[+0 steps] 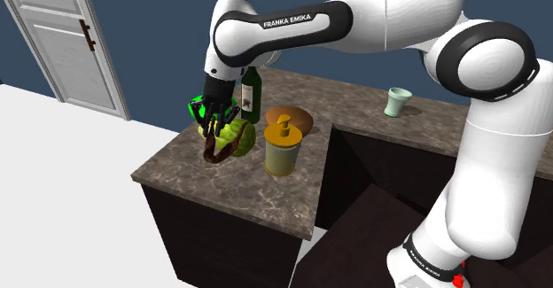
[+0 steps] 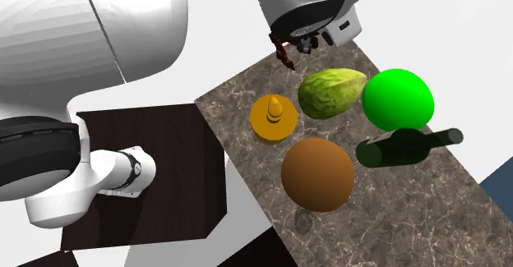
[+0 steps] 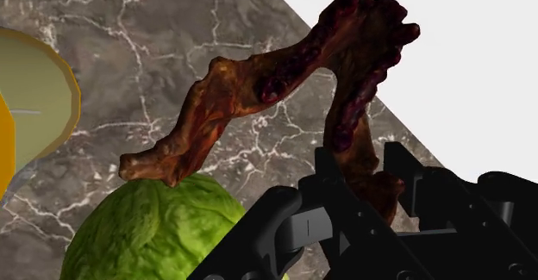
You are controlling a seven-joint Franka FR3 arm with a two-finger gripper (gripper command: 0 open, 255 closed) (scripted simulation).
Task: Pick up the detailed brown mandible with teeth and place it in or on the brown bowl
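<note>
Hanging from the all-black two-finger gripper (image 1: pixel 213 125) in the shoulder view, the knobbly dark brown mandible (image 1: pixel 216 150) dangles over the near corner of the brown marbled counter (image 1: pixel 232 187), just in front of a pale green leafy head (image 1: pixel 239 138). The round brown bowl (image 1: pixel 289 118) lies toward that view's right and farther back, behind a yellow jar with an orange lid (image 1: pixel 284 147) and beside a dark green bottle (image 1: pixel 251 96). In the second exterior view the gripper (image 2: pixel 300 39) holds the mandible (image 2: pixel 284 57) at the counter's far edge. The bowl (image 2: pixel 318 173) sits toward the lower right, past the gap between jar (image 2: pixel 273 117) and leafy head (image 2: pixel 330 93), so I judge the carry must run diagonally across or over those two. In the wrist view the fingers (image 3: pixel 293 227) are closed narrowly on one branch of the mandible (image 3: pixel 276 84). Its long axis points away from the hand, and the free branch spreads out above the leafy head (image 3: pixel 151 235). The bone looks clear of the counter (image 3: pixel 155 71), though the gap beneath it is hard to judge.
</note>
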